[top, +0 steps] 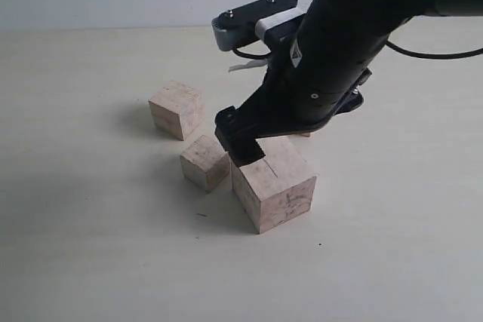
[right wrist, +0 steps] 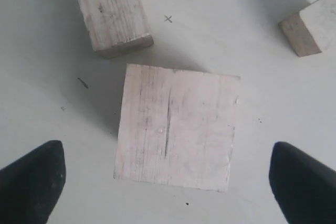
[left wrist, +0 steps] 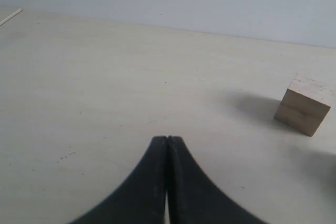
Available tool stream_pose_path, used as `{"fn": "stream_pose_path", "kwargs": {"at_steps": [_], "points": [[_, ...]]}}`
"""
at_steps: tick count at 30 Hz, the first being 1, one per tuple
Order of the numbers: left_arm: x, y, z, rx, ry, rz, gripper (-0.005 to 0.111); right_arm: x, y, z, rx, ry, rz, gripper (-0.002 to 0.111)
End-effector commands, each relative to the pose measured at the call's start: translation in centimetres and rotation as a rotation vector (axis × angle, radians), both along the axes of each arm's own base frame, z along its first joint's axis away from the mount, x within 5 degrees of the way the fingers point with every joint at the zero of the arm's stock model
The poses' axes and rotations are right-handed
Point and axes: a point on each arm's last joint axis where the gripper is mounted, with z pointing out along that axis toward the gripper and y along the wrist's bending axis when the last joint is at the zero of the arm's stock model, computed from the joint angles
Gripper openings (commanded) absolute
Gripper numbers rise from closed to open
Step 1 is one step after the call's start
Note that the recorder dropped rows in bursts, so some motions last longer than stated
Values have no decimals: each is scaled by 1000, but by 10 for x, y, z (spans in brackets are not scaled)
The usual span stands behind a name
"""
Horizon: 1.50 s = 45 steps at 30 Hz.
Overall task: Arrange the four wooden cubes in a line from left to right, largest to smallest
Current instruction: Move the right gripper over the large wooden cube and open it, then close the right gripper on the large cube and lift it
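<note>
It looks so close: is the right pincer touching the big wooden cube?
Apart. The right wrist view shows bare table on both sides between the big cube and the open right pincer.

Largest cube (top: pixel 273 186) in front; smaller cube (top: pixel 204 161) just left; third cube (top: pixel 176 108) farther back

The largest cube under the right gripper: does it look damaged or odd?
Yes. The largest cube has a thin dark line down the middle of its top face, like a hairline crack along the grain. Its edges look whole.
</note>
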Motion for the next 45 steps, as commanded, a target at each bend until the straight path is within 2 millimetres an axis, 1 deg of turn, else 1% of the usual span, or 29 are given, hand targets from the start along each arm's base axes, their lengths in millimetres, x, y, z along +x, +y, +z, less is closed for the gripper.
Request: {"fn": "stream_pose_path", "kwargs": {"at_steps": [1, 5, 10, 14, 18, 19, 23, 27, 28, 32, 37, 40, 43, 45], "points": [[0, 0, 0, 6, -13, 3, 0, 3, 4, -11, -24, 23, -14, 105], [0, 0, 0, 6, -13, 3, 0, 9, 11, -28, -29, 22, -10, 105], [0, 0, 0, 6, -13, 3, 0, 13, 17, -54, -75, 59, -9, 105], [0, 0, 0, 6, -13, 3, 0, 15, 19, -67, -103, 79, -8, 105], [0, 0, 0, 6, -13, 3, 0, 15, 20, -76, -121, 101, -26, 104], [0, 0, 0, 6, -13, 3, 0, 15, 19, -78, -123, 107, -40, 101], [0, 0, 0, 6, -13, 3, 0, 16, 20, -77, -115, 116, -91, 59], [0, 0, 0, 6, -13, 3, 0, 19, 24, -64, -134, 109, -34, -1], [0, 0, 0, 6, -13, 3, 0, 20, 25, -59, -137, 102, -7, 1], [0, 0, 0, 6, -13, 3, 0, 22, 26, -31, -126, 58, 72, 0], [0, 0, 0, 6, -13, 3, 0, 31, 31, 20, -58, -96, 143, 0], [0, 0, 0, 6, -13, 3, 0, 38, 35, 47, -17, -200, 161, 0], [0, 0, 0, 6, -13, 3, 0, 43, 42, 65, 23, -281, 226, 0], [0, 0, 0, 6, -13, 3, 0, 47, 47, 70, 38, -322, 270, 0]]}}
